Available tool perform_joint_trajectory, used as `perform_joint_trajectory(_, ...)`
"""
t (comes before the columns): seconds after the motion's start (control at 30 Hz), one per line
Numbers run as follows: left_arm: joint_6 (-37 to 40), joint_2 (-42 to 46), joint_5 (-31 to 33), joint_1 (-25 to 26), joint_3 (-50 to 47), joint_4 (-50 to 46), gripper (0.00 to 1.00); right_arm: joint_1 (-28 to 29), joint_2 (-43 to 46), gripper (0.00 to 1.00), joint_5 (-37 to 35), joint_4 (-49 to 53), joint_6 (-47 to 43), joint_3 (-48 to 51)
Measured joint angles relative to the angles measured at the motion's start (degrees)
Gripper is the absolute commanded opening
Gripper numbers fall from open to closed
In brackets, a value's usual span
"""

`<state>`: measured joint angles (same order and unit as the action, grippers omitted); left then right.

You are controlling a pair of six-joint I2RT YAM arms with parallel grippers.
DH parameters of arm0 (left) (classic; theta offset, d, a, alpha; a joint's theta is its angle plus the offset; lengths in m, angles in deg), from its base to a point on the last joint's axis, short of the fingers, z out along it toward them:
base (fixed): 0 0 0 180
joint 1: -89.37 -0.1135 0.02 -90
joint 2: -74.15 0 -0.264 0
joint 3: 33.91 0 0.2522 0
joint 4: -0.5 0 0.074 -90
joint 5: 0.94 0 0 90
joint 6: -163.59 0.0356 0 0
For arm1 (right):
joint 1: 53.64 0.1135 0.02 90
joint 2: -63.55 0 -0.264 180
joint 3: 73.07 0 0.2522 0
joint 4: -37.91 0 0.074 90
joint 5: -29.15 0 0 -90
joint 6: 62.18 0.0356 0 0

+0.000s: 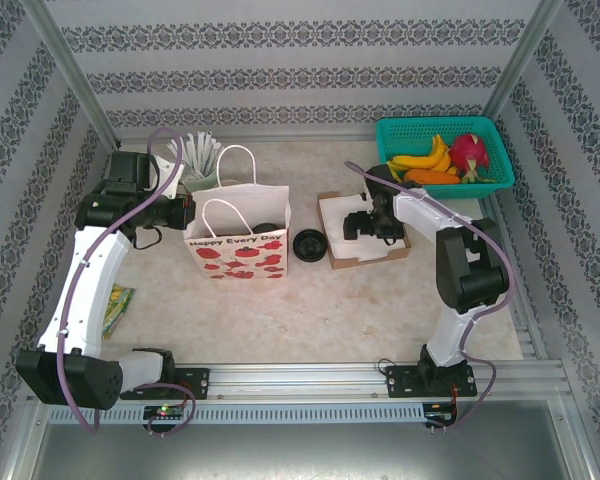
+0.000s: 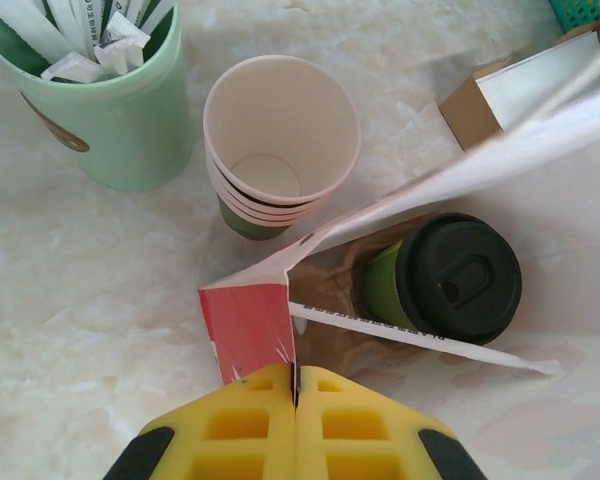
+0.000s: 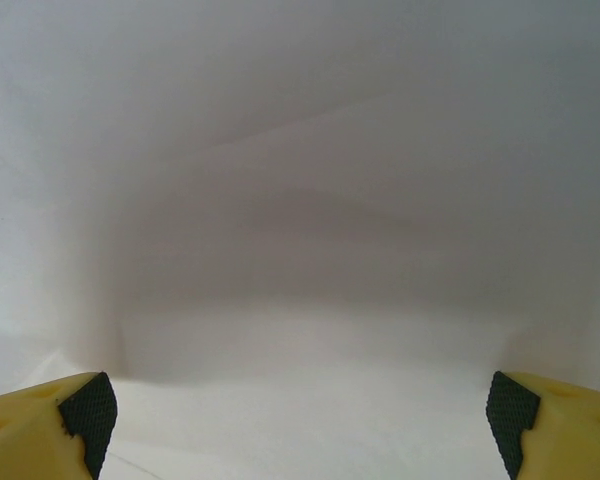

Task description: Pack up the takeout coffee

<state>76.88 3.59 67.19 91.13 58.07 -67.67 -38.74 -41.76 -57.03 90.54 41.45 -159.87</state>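
**Top external.** Left gripper sits at the left edge of a white paper bag printed with red flowers, which stands upright mid-table. Right gripper is over a shallow cardboard tray. A loose round black lid lies between bag and tray.

**Left wrist.** The yellow fingers are pressed together, pinching the bag's rim at its red corner. The olive-green paper coffee cup with a round black plastic lid is inside the bag, lid towards the camera. A wrapped white straw lies just beside it. A stack of open paper cups and a mint-green cup of straws stand outside the bag.

**Right wrist.** The fingertips are spread wide with nothing between them. A plain white surface lies beyond.
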Motion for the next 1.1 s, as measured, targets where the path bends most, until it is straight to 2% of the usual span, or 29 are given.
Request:
perform_joint_trajectory(0.13,-0.02,-0.22,-0.46,0.0,0.04,-0.46,0.03,0.37,-1.6,0.88,-0.09,0.04,-0.02,-0.74)
perform_joint_trajectory(0.23,-0.04,-0.26,-0.87,0.0,0.04,-0.46,0.06,0.37,-2.97,0.79,-0.09,0.44,-0.31,-1.7)
perform_joint_trajectory(0.47,-0.33,-0.26,-1.66,0.0,0.04,-0.46,0.18,0.37,-3.58,0.5,-0.33,0.81,-0.26,-2.34)
perform_joint_trajectory(0.6,-0.79,0.15,-1.62,0.0,0.04,-0.42,0.31,0.37,-3.5,0.3,-0.52,0.79,0.04,-2.34)
perform_joint_trajectory(0.8,-2.03,2.12,-1.4,0.0,0.04,-0.39,0.49,0.37,-1.88,0.18,-1.03,0.81,-0.02,-2.34)
perform_joint_trajectory(1.03,-2.56,3.06,-1.44,0.0,0.04,-0.33,0.59,0.37,1.14,0.0,-1.68,0.79,-0.17,-2.34)
perform_joint_trajectory(1.1,-2.67,3.34,-1.62,0.0,0.04,-0.15,0.64,0.37,1.75,0.0,-1.88,0.79,-0.02,-2.34)
